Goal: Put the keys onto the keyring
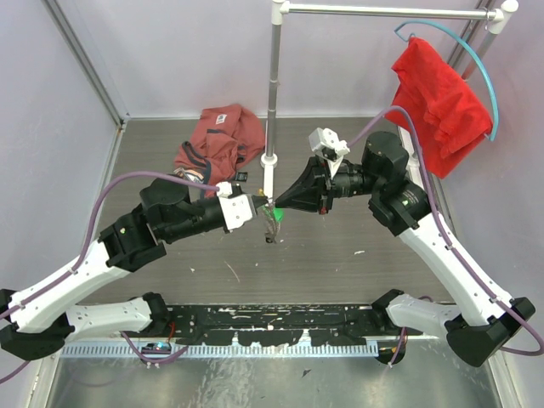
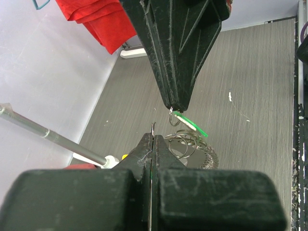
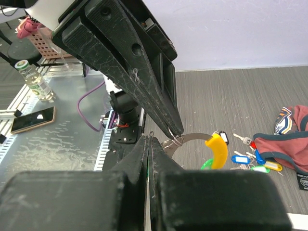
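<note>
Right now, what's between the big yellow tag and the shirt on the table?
Loose keys with blue and yellow tags, in the right wrist view.

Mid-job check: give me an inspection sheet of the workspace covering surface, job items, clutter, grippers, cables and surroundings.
Surface: grey wood-grain table, a few white specks.
Job's things: keyring with its yellow tag; green-tagged key right at it; loose keys with blue and yellow tags lying beside the garment.
Clutter: the reddish garment, crumpled at the far side.
Grippers: left gripper shut on keyring, it seems; right gripper shut on green-tagged key's small ring; tips nearly meeting.
Cables: purple cable along each arm, away from the fingers.
Surroundings: red cloth hanging from rail; pole behind the grippers; phone and bottle off the table.
</note>
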